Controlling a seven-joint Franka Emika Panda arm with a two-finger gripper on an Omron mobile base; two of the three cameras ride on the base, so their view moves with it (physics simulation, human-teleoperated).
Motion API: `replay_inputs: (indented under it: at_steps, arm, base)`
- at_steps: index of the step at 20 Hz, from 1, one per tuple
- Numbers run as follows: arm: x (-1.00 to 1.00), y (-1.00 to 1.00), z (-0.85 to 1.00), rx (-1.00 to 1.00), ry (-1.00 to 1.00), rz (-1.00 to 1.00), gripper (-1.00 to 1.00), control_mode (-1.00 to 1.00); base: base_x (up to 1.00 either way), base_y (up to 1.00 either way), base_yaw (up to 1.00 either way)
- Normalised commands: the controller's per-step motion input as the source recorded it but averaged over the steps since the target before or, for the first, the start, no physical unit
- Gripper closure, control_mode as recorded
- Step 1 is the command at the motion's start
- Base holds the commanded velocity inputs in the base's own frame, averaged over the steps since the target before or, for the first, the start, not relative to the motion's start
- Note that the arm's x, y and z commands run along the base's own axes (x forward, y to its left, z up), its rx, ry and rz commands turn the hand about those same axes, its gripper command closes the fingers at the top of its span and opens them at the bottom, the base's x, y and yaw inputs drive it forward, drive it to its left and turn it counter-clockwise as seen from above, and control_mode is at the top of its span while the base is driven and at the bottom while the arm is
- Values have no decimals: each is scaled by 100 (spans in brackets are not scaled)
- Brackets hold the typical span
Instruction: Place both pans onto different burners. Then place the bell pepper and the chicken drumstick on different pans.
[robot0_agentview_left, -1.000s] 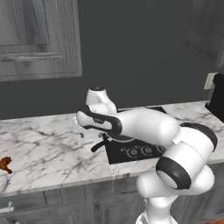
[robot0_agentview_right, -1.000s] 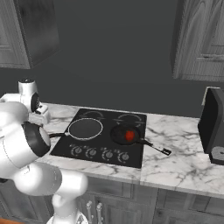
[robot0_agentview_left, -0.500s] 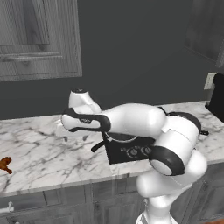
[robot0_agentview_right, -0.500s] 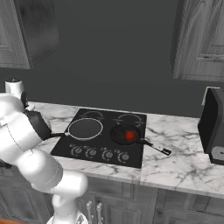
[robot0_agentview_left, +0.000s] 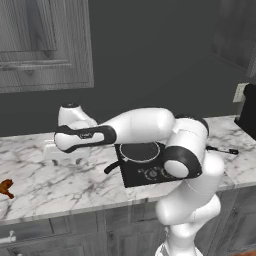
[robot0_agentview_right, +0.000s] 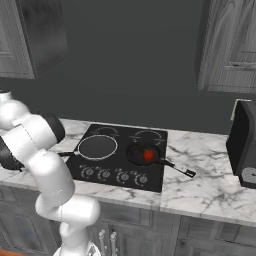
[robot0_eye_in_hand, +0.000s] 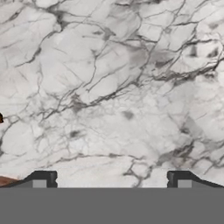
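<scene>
On the black cooktop (robot0_agentview_right: 116, 163) stand both pans. The pale-rimmed pan (robot0_agentview_right: 97, 146) on the front left burner is bare. On the burner to its right, the other pan (robot0_agentview_right: 135, 152) holds the red bell pepper (robot0_agentview_right: 148, 155). The pale-rimmed pan (robot0_agentview_left: 139, 151) is partly behind my arm. The chicken drumstick (robot0_agentview_left: 6, 188) lies on the marble counter far to the left, near the front edge. My gripper (robot0_agentview_left: 64, 159) hangs over the counter between cooktop and drumstick. In the hand view the gripper (robot0_eye_in_hand: 111, 181) is open over bare marble, with a brown sliver (robot0_eye_in_hand: 6, 180) at the lower left edge.
A dark coffee machine (robot0_agentview_right: 244, 145) stands on the counter at the far right. The pepper pan's handle (robot0_agentview_right: 178, 169) sticks out over the marble to the right. Wall cabinets (robot0_agentview_left: 45, 45) hang above the counter. Marble counter (robot0_agentview_left: 60, 185) stretches left of the cooktop.
My arm has swung left along the counter, away from the cooktop and closer to the drumstick. The jaws stayed open. Pans and pepper have not moved.
</scene>
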Motion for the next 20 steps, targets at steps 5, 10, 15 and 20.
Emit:
replay_inputs:
  at_steps: [5,10,15,20]
  arm:
    - [0,68,0,0,2,2,-100,-100]
    - [0,62,0,0,0,2,-100,-100]
    - [0,61,0,0,0,3,-100,-100]
    - [0,57,0,0,1,3,-100,-100]
  base:
    - [0,0,0]
    - [0,0,0]
    - [0,0,0]
    - [0,0,0]
